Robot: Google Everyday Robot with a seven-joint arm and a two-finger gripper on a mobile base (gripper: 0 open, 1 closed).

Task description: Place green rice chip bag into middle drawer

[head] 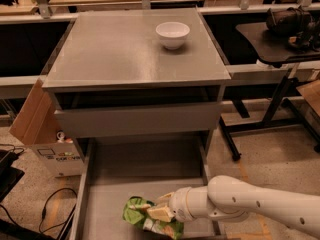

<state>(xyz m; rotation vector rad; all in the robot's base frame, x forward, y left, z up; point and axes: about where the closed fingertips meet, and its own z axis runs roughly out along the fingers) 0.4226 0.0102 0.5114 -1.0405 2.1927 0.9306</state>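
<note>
The green rice chip bag (pixel 136 215) lies crumpled low in the middle drawer (pixel 112 199), which is pulled wide open under the cabinet, near its front. My gripper (pixel 161 207) reaches in from the right on the white arm (pixel 250 206) and is opening at the bag's right end. The tan fingers (pixel 159 213) are at the bag close above the drawer's grey floor. The bag's right part is hidden behind the gripper.
A white bowl (pixel 172 34) stands on the grey cabinet top (pixel 120 54). A narrower drawer shows a plain grey front panel (pixel 137 120) above the open one. A cardboard box (pixel 32 116) and cables (pixel 50 206) are at the left. A black table (pixel 272 39) stands at the right.
</note>
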